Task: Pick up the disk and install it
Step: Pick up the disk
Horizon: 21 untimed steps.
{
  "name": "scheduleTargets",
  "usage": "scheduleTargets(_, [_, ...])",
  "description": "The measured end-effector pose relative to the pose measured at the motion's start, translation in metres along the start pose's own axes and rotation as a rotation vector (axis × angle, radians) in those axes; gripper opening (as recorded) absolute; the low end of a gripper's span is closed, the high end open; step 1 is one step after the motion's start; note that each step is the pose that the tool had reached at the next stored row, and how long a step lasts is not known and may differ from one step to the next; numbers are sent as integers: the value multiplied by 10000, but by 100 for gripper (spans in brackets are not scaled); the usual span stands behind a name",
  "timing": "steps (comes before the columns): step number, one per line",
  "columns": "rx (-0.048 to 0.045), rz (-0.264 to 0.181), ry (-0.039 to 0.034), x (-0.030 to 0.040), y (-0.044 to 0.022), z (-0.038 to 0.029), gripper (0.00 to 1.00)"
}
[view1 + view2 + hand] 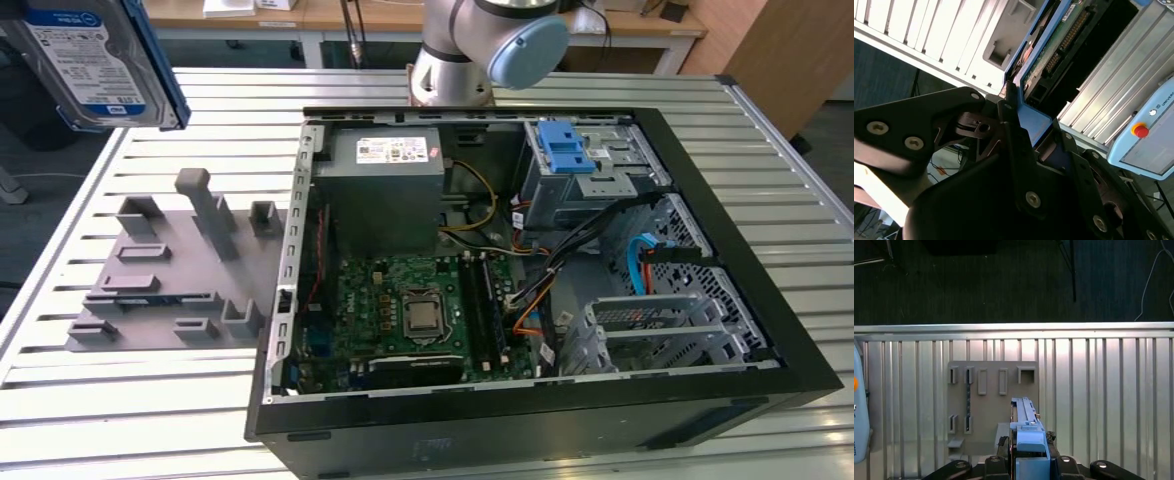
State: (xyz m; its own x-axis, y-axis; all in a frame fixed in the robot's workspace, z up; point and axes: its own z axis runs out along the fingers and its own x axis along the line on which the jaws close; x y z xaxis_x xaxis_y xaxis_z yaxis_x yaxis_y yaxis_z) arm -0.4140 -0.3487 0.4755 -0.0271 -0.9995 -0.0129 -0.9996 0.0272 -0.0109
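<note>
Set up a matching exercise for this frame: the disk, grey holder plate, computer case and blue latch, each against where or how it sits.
Things:
1. disk
2. grey holder plate
3. computer case
4. blue latch

Places or states:
A. lying open on the table
B. inside the case
C. gripped by the fingers, off the table
D. flat on the table, on the exterior view's left of the case

Pairs: 1-C, 2-D, 3-A, 4-B
</note>
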Motion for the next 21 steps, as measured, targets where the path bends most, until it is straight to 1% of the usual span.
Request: scheduleTargets(21, [-1,0,0,15,-150,1,36])
